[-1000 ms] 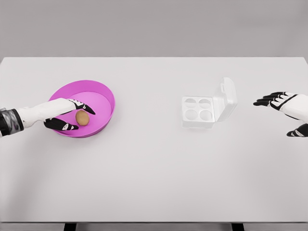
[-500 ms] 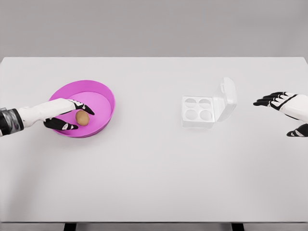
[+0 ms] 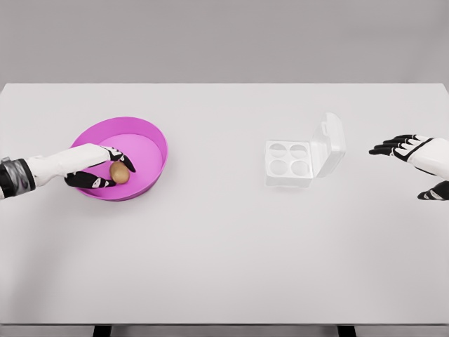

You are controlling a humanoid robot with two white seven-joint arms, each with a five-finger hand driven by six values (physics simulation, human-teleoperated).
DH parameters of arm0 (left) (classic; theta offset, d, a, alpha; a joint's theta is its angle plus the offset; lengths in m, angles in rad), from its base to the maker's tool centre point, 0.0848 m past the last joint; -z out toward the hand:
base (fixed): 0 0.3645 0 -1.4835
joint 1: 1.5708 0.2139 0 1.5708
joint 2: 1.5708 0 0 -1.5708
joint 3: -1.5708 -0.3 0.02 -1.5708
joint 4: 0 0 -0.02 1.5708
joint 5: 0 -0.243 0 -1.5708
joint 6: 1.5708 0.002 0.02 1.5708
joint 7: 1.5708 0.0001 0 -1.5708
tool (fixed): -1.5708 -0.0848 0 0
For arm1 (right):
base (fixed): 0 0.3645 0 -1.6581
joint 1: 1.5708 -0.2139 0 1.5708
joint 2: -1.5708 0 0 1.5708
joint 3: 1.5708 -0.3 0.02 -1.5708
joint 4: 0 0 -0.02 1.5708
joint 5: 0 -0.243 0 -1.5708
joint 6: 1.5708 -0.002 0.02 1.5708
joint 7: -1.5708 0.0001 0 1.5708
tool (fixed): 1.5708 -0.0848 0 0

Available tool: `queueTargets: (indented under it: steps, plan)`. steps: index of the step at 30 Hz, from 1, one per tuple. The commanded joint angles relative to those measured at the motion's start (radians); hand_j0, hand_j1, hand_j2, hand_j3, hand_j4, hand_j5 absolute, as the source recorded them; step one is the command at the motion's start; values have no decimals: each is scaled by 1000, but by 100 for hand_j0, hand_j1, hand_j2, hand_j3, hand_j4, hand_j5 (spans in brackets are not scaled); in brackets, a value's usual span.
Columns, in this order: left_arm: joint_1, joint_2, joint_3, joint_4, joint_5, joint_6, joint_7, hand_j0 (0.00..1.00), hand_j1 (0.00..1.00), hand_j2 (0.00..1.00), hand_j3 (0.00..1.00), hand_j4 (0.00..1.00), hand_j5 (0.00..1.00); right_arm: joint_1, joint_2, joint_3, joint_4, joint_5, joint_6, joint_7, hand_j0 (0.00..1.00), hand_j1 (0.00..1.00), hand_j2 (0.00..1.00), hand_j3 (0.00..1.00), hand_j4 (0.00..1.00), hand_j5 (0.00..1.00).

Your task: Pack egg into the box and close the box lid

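A brown egg (image 3: pixel 121 173) lies in the pink bowl (image 3: pixel 153 140) at the table's left. My left hand (image 3: pixel 116 176) reaches into the bowl from the left, with its fingers curled over the top of the egg and the thumb under its near side, touching it. The clear egg box (image 3: pixel 287 163) sits right of centre with empty cups, and its lid (image 3: pixel 334 142) stands open on the right side. My right hand (image 3: pixel 408 170) hovers at the right edge with fingers spread, apart from the box.
The white table (image 3: pixel 224 253) stretches wide between the bowl and the box. Its front edge runs along the bottom of the view.
The left hand's fingers have curled inward from a wider spread and now close around the egg. The egg, the box and the right hand have not moved.
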Motion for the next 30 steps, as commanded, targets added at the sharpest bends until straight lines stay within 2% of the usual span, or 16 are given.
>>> queueTargets:
  steps: [1,9,25,30]
  plan:
    - [0,1,0,0,8,2,0,57,57,57,57,57,57,0,-1,0,0,-5,2,0,100,100,100,100,100,100]
    - [-6,1,2,-2,9,2,0,49,49,49,49,49,49,2,-1,0,0,-5,0,0,100,100,100,100,100,100]
    - [-14,-4,12,-17,17,2,-2,44,44,44,44,44,44,5,-3,0,0,-5,0,0,100,100,100,100,100,100]
    - [-9,-10,17,-48,18,2,-2,42,42,42,42,42,42,5,-3,0,0,-5,-1,0,100,100,100,100,100,100]
